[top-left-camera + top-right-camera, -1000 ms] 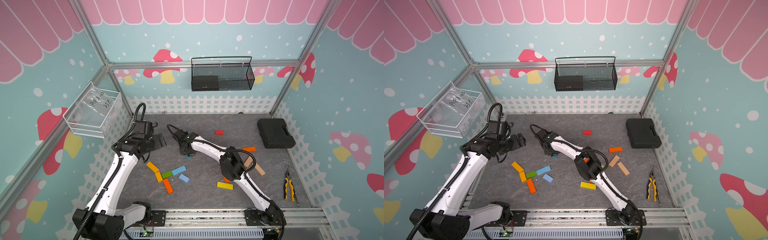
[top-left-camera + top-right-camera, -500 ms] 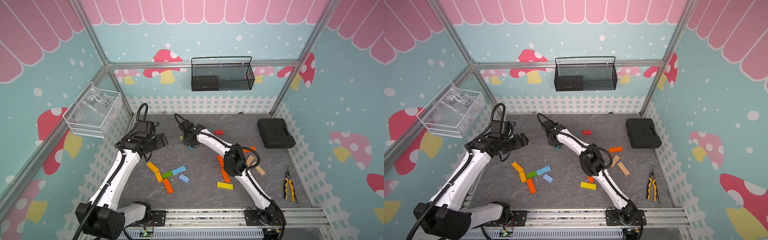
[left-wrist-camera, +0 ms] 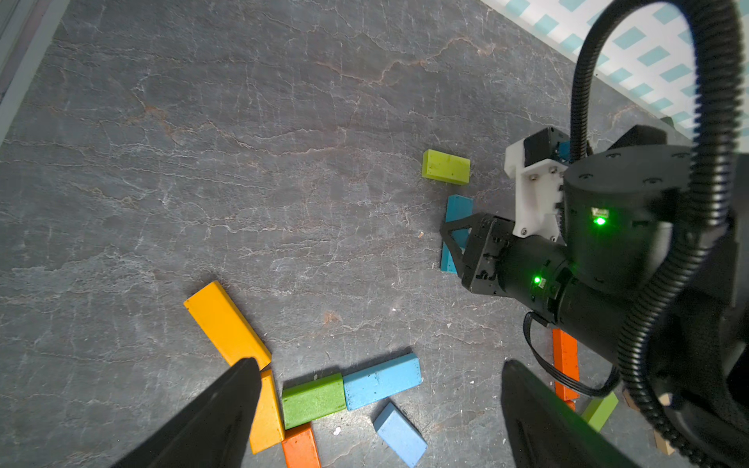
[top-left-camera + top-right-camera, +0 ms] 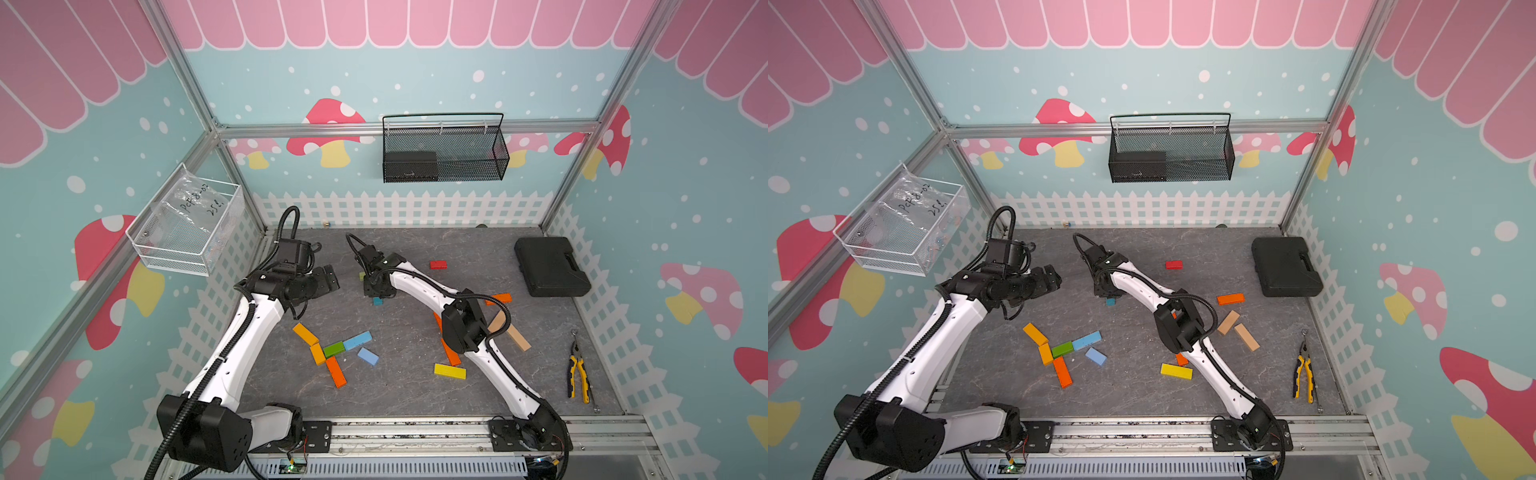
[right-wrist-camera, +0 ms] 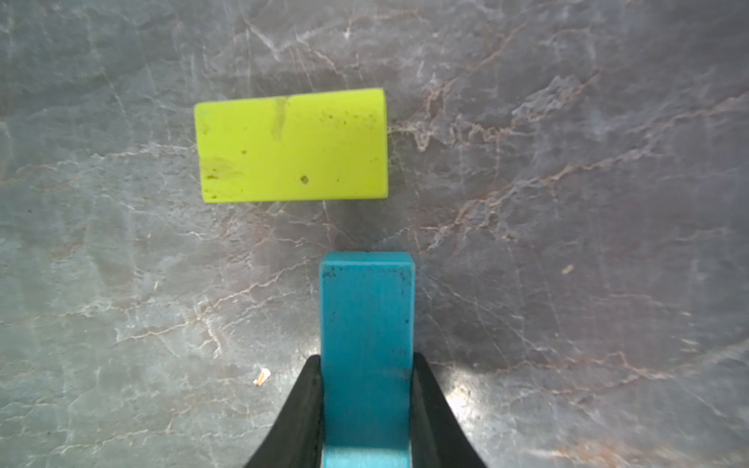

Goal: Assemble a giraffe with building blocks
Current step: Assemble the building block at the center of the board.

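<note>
Teal painted wooden bar (image 5: pixel 367 324): clamped by its long sides between the fingers of the right gripper (image 5: pixel 367 360), with its free end sticking out past the tips. It is over the mid-back part of the grey marbled mat (image 4: pixel 415 399). Cannot tell whether it touches the mat.
Lime-green wooden block (image 5: pixel 292 146): flat on the mat, crosswise just beyond the teal bar's free end. There is a small gap, so they do not touch.
Left gripper (image 3: pixel 379 364): fingers wide apart and holding nothing. It hovers above the mat's back-left part.
Front-left cluster: long yellow-orange bar (image 4: pixel 305 333), short yellow-orange block (image 4: pixel 317 354), dark green block (image 4: pixel 333 349) and long light-blue bar (image 4: pixel 357 340) touch in a chain. Deep-orange bar (image 4: pixel 336 372) touches at the front. Small light-blue block (image 4: pixel 368 356) lies just beside them, apart.
Loose pieces: red block (image 4: pixel 438 264) lies toward the back. Orange block (image 4: pixel 498 298) and a pair of plain tan bars (image 4: pixel 520 337) lie right of the right arm. Yellow bar (image 4: pixel 449 371) lies near the front.
Other: black plastic case (image 4: pixel 550 266) at back right; yellow-handled pliers (image 4: pixel 577 370) near the right edge.
</note>
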